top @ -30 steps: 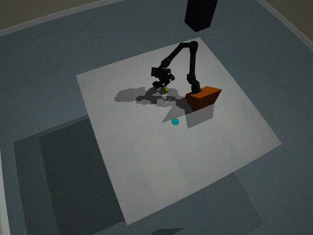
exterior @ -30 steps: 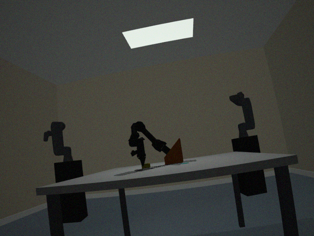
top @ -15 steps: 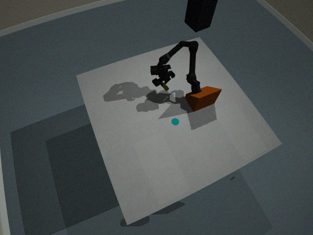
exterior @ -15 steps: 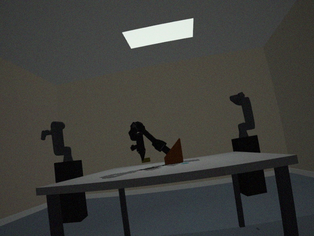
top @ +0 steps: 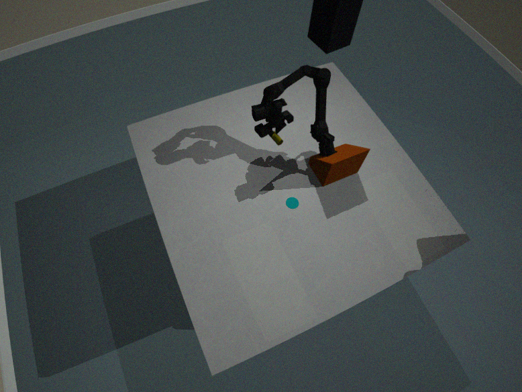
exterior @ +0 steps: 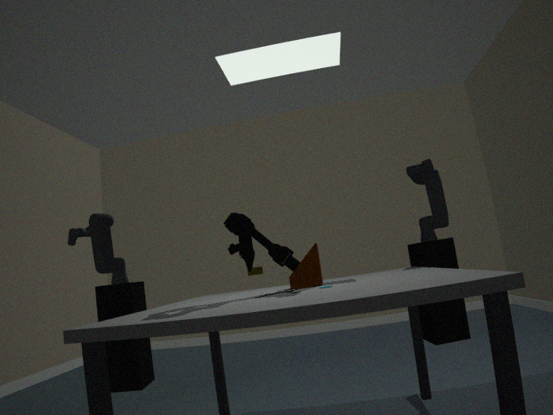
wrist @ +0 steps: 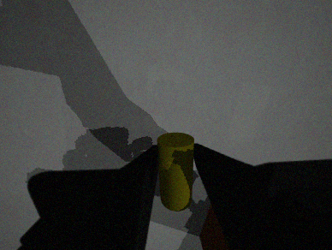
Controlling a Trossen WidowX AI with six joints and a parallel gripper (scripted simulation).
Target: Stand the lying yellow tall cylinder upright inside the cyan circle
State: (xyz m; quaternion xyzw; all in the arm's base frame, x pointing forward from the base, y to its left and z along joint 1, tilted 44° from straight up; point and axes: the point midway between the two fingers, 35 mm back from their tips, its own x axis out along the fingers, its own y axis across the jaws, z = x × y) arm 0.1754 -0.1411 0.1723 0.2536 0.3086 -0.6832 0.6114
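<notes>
The gripper (top: 274, 131) hung above the white table (top: 261, 270), closed on the yellow cylinder (top: 276, 138), its jaws drawn in partway and stopped against the cylinder's sides. In the wrist view the two dark fingers pressed the cylinder (wrist: 175, 171) from left and right, with its flat end facing up the frame and its rounded body running down between them.

From the side view the cylinder (exterior: 254, 270) was clear of the tabletop, a short yellow bar lying roughly level under the gripper (exterior: 246, 263). So its long axis looked close to horizontal, across the line of the fingers, not upright.

In the top view the cyan circle (top: 291, 203) sat lower in the frame than the cylinder and a little to the right, well apart from it, just left of the shadow cast by the orange base block (top: 339, 162). The arm's own shadow lay between the two.

To my eye, everything turned on that: the carry had to run down the frame toward the circle, and the wrist had to turn so that the level axis pointed straight down before the cylinder met the table. Set down as it hung, I judged it would land on its side or roll.
</notes>
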